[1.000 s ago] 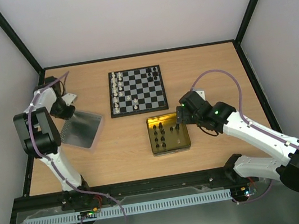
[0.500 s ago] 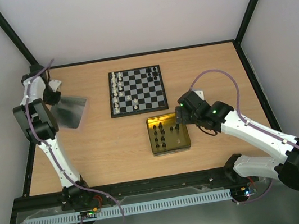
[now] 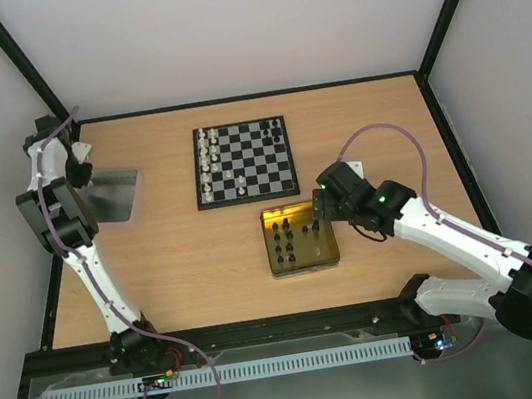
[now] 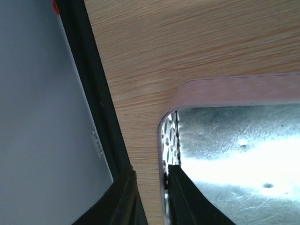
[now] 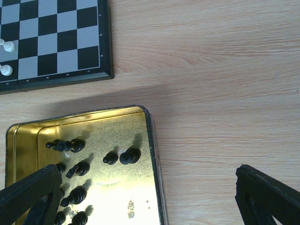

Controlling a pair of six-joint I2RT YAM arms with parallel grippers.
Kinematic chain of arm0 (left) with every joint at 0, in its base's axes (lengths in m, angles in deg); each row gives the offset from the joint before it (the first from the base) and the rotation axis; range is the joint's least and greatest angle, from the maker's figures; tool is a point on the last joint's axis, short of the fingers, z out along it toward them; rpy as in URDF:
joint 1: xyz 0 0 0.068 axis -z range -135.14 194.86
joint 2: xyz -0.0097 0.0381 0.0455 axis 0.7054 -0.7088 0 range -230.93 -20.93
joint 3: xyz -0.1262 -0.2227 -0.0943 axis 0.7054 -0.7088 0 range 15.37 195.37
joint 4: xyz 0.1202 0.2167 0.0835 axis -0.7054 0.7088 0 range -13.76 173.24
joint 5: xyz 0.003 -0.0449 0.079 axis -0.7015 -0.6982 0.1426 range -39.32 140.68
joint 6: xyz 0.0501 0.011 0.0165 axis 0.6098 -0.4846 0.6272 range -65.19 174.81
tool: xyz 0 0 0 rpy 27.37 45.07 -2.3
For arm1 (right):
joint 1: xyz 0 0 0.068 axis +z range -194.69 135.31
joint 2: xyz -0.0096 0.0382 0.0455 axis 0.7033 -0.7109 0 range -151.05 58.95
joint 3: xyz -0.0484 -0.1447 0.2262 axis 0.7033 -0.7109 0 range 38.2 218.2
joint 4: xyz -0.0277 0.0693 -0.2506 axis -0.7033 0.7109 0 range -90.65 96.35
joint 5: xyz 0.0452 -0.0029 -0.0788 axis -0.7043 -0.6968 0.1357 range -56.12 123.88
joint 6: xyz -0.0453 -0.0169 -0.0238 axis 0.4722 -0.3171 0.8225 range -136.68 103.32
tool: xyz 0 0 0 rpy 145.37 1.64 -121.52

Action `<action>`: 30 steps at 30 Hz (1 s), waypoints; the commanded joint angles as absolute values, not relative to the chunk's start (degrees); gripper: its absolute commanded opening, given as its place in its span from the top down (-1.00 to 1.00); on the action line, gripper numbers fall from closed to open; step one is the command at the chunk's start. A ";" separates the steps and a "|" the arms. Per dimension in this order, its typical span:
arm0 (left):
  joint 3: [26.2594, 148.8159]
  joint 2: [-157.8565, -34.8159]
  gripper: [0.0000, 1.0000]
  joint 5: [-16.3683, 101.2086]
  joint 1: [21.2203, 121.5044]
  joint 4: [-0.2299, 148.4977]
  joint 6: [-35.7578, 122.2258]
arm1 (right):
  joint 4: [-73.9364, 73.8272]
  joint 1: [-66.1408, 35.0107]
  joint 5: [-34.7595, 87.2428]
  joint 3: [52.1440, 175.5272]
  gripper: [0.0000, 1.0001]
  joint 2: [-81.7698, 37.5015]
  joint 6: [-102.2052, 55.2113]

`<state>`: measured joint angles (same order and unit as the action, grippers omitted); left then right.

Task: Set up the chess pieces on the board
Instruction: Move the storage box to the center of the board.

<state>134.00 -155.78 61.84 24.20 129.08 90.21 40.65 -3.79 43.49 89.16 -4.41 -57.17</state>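
Chess pieces (image 5: 129, 156), by location. Dark-framed checkered board (image 3: 266, 164) on the wooden table (image 3: 375, 121): white figurines (image 3: 206, 163) along its left side. Silver metal tray (image 4: 234, 140): rim being released by left gripper (image 4: 151, 169). Yellow-tinted shallow tray (image 5: 122, 126): tiny black figurines under the spread-wide right gripper (image 5: 147, 173); probably light, rigid and easily toppled, so pinch mid-body.

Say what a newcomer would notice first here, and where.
The checkered board sits mid-table, white pieces crowding its left files. Nearer, a yellow tray holds the black pieces, the open right gripper at its right edge. A silver tray lies far left.
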 commanded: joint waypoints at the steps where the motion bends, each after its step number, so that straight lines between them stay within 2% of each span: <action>1: 135.52 -154.68 0.43 59.61 22.51 129.34 89.83 | 40.75 -3.47 45.17 89.86 -0.95 -3.17 -57.77; 7: 129.47 -145.47 -0.21 50.23 22.57 128.01 89.43 | 40.16 -3.47 45.16 89.70 -0.95 -3.59 -57.79; 13: 121.46 -136.56 -0.58 47.47 24.24 125.18 88.95 | 40.25 -3.53 44.44 89.07 -0.95 -5.84 -58.39; 15: 114.86 -131.08 -0.92 46.18 25.90 122.54 88.29 | 40.07 -3.51 45.20 88.28 -0.94 -6.96 -58.79; 21: 101.23 -117.70 -0.98 41.67 30.93 118.71 85.61 | 40.77 -3.62 47.98 89.91 -0.50 -11.80 -59.35; 25: 93.21 -109.83 -0.99 38.46 35.41 118.02 82.95 | 39.81 -4.44 46.67 91.21 -0.40 -15.66 -58.64; 30: 87.66 -101.96 -0.99 34.10 40.46 119.18 79.85 | 37.56 -6.20 44.65 90.37 -0.38 -18.21 -58.35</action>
